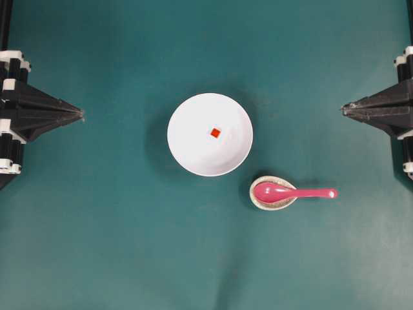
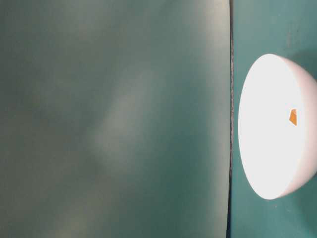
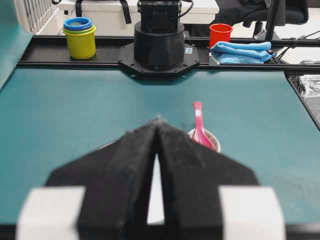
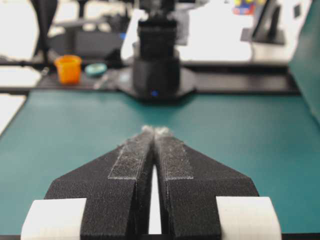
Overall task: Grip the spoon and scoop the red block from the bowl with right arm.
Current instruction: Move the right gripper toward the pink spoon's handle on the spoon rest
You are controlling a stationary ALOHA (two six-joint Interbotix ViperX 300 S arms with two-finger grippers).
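The glossy pink-red soup spoon [image 1: 293, 192] rests with its scoop in a small speckled dish [image 1: 272, 193] beside the large white round bowl [image 1: 210, 134] holding the tiny red block [image 1: 215, 132], well apart from the clenched, empty right end effector [image 1: 344, 108] at the bench [image 1: 116, 245] edge.

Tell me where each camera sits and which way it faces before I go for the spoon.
Overhead: straight down on the table; bowl, red block, spoon, left gripper, right gripper.
Table-level: sideways, close on the bowl and block; no arm shows.
Left wrist: over its shut gripper toward the spoon.
Right wrist: over its shut gripper; bowl hidden.
Overhead and table-level share bowl and block.
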